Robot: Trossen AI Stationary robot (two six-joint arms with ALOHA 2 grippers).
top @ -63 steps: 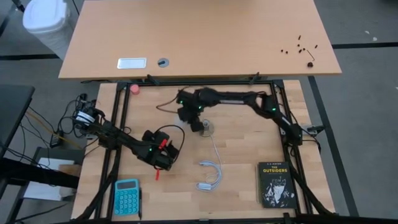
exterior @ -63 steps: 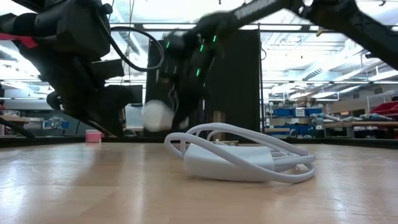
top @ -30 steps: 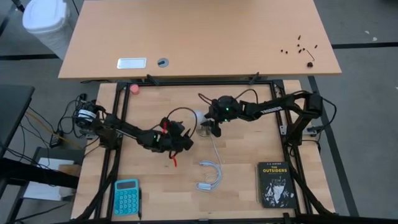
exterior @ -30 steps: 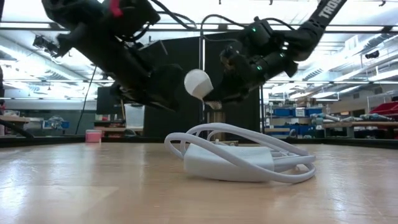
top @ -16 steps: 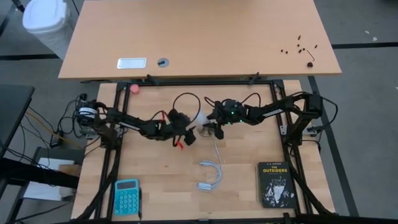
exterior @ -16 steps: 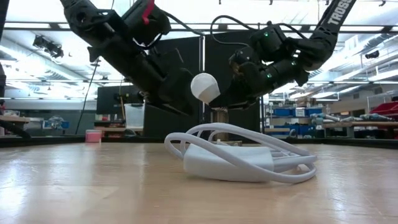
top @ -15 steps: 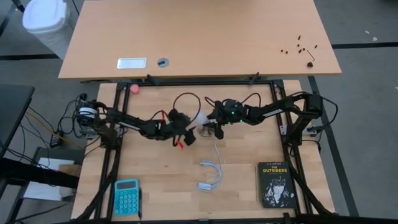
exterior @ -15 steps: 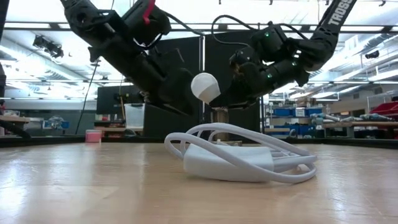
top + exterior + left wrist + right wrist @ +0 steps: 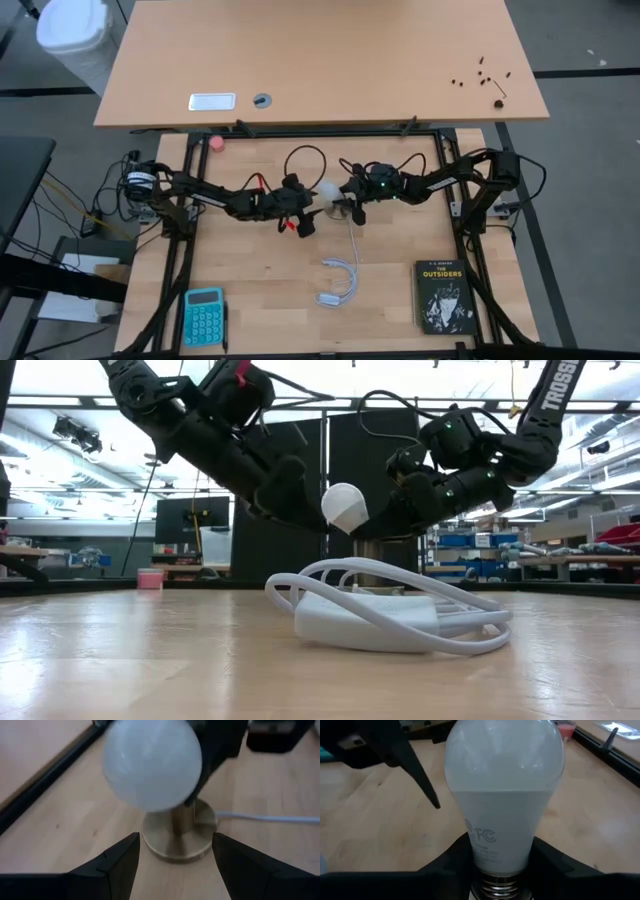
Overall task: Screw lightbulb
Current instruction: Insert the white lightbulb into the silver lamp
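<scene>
Fingers of the right gripper [image 9: 502, 870] are clamped on the narrow neck of the lightbulb [image 9: 504, 795], just above its threaded base, and we find the grip firm in the right wrist view. We note the bulb held in the air near the table's middle, its globe [image 9: 345, 507] pointing toward the left arm and tilted upward, so its long axis runs slantwise from the right gripper up to the left.

Just below the bulb stands the brass socket [image 9: 179, 834], upright on the wood, with its white cord [image 9: 390, 610] coiled nearer the front edge of the table [image 9: 250, 290]. We judge the screw base not yet lined up over the socket: the axis must come upright, base down.

Left gripper [image 9: 172, 855] faces the globe with its fingers apart and nothing between them; the globe lies straight ahead and slightly above. We judge the left arm well placed to take the globe, though the right arm has the bulb.
</scene>
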